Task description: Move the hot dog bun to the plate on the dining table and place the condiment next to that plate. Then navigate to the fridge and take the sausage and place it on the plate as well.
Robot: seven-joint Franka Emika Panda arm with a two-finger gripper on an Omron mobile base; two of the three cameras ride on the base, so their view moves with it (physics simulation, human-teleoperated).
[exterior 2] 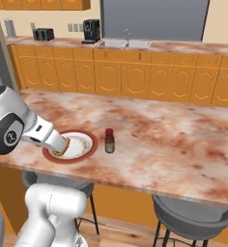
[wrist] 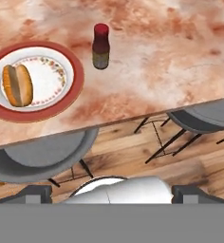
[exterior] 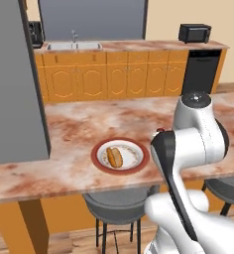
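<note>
Grey stools (wrist: 42, 154) under the table; sink (exterior: 73, 46) behind.

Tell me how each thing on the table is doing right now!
hot dog bun: lying on the plate, split side up.
plate: flat on the dining table, holding only the bun.
condiment: standing upright beside the plate, cap on, not touching it.
end effector: open, holding nothing, back from the table edge.

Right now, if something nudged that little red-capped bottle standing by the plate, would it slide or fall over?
Probably tip. The condiment bottle stands upright, tall for its narrow base, so a push near the cap would likely topple it. Once down, its round body might roll across the smooth dining table. It stands close to the plate, apparently without touching it.
</note>
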